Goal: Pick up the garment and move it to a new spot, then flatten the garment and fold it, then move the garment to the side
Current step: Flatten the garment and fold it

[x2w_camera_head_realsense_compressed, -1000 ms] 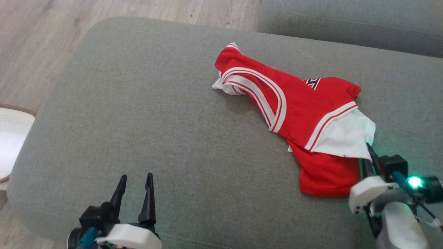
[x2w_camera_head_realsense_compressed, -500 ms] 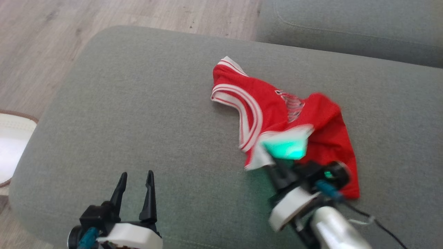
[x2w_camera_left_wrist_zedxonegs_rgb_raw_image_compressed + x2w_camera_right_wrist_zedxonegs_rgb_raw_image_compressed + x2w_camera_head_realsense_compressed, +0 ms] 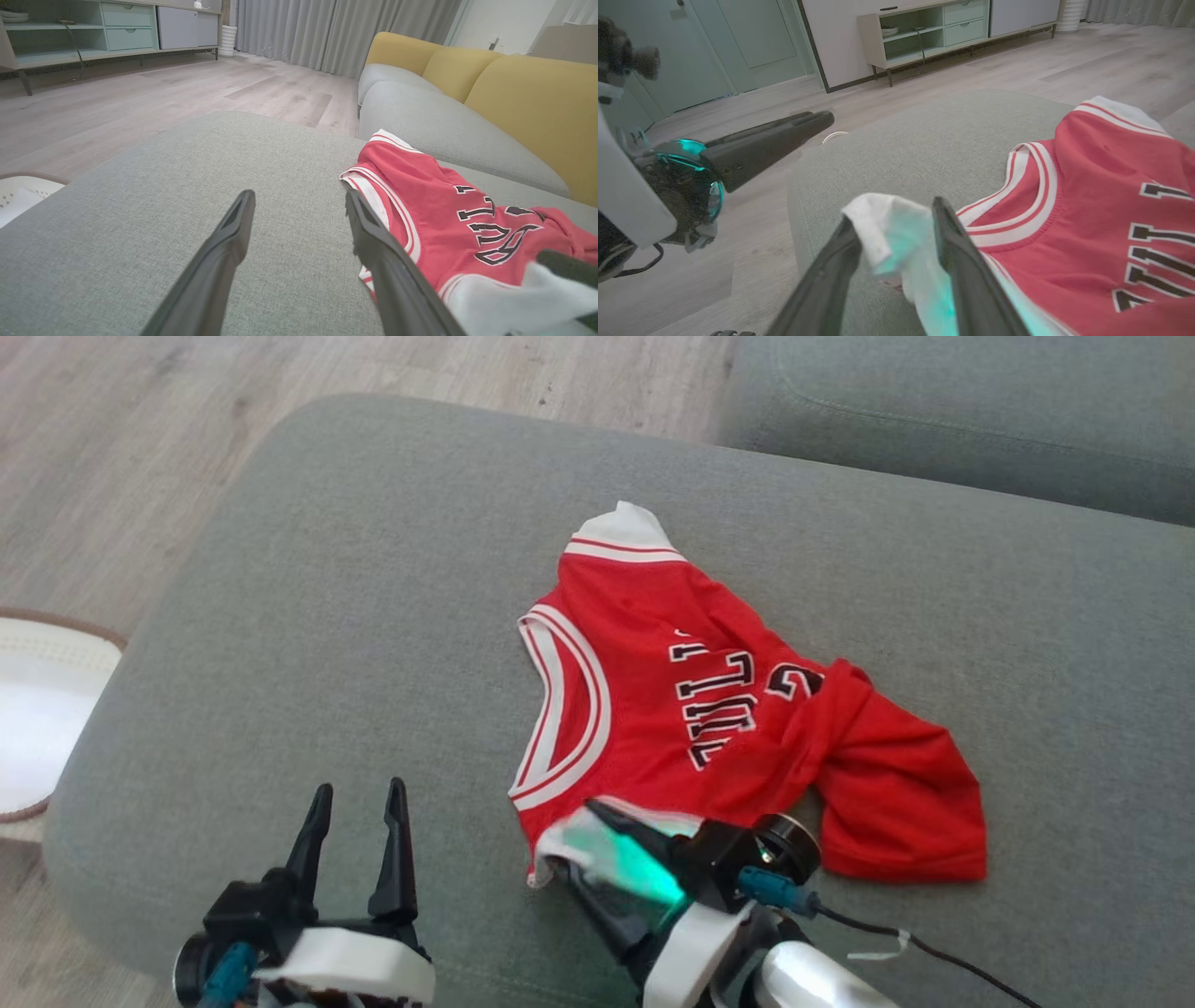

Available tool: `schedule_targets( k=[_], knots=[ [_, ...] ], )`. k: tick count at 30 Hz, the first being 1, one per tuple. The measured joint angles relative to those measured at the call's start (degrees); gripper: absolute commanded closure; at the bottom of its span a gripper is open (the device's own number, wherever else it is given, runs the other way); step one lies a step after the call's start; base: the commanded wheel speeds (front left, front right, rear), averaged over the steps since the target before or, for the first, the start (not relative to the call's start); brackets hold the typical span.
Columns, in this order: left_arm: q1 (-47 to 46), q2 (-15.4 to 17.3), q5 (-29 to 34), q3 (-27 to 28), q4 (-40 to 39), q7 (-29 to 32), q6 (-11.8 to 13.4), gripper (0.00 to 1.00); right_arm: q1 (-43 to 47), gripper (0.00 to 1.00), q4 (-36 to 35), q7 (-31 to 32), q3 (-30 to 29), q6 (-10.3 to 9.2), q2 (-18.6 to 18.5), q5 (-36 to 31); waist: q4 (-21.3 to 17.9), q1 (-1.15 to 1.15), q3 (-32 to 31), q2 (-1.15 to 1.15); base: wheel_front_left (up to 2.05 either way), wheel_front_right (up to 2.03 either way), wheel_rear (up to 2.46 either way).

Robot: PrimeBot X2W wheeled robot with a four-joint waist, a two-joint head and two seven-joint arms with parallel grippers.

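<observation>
Although the right gripper (image 3: pixel 583 840) has its two dark fingers plainly parted in its own wrist view, a bunched white edge of the garment (image 3: pixel 709 728) sits between them and touches both, so whether they press the cloth or merely flank it cannot be told. A green glow washes over that white fabric and blurs its outline, and in the head view the cloth covers the lower finger's tip.

The left gripper (image 3: pixel 359 793) hangs at the lower left with its fingers spread wide and nothing between them, just above the grey cushion (image 3: pixel 373 616), near the garment's striped edge but apart from it.

The garment, a red jersey with white-and-red trim, lies on the cushion right of centre, its near white hem at the right gripper. Its right part is folded over on itself, and the fold hides part of the black-and-white lettering, which cannot be read in full. A white round object (image 3: pixel 37 709) on the wooden floor (image 3: pixel 112 448) is cut off by the left edge. A dark cable (image 3: pixel 934 952) runs off from the right wrist towards the bottom edge.
</observation>
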Motion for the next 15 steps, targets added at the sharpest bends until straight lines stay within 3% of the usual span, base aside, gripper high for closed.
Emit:
schedule_targets(
  k=[8,15],
  knots=[
    [0.1,-0.4,0.5,0.2,0.0,0.0,0.1,0.0,0.4,0.0,1.0,-0.8,-5.3,0.0,0.0,-2.6,-2.5,0.0,-0.8,0.0,0.0,0.0,0.0],
    [0.8,-0.4,0.5,0.3,0.0,-0.1,0.1,0.0,4.9,0.0,-1.1,-1.3,-19.2,0.0,0.0,-6.7,-5.1,0.0,-2.4,0.0,0.0,0.0,0.0]
  ],
)
